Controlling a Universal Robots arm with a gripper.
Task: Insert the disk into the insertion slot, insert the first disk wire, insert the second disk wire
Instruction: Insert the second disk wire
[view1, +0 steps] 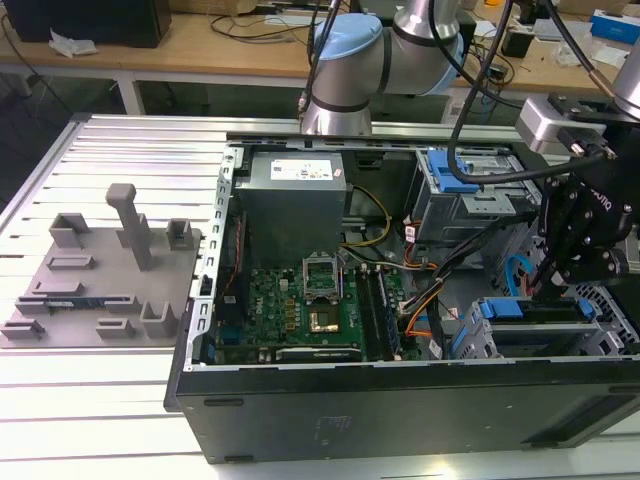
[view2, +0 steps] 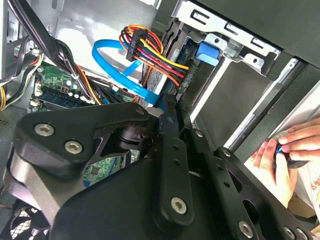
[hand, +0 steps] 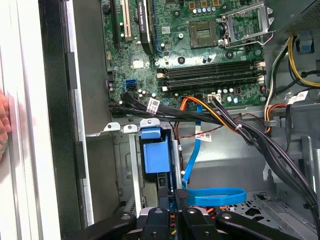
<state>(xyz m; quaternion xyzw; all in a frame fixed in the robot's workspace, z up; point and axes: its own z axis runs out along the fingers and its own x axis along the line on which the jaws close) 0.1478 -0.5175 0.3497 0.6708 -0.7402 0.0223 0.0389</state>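
Observation:
The disk (view1: 500, 309), in its blue carrier, sits inside the insertion slot (view1: 603, 330) at the exterior view's right. Its blue handle shows in both wrist views (hand: 152, 155) (view2: 207, 53). A multi-coloured disk wire (view2: 156, 55) runs to a black plug at the disk's edge. My gripper (view1: 548, 288) hangs over the slot with its fingers closed together (view2: 171, 107) (hand: 172, 193). The end of a flat blue disk wire (hand: 216, 195) (view2: 121, 74) meets the fingertips; its plug is hidden between them.
The open computer case (view1: 400, 405) holds a motherboard (view1: 300, 300), a grey power supply (view1: 292, 200) and a taller cage with a blue latch (view1: 452, 172). Black cable bundles (hand: 260, 137) cross beside the slot. A person's hand (view2: 286, 150) rests outside the case wall. A grey fixture plate (view1: 95, 270) lies at the exterior view's left.

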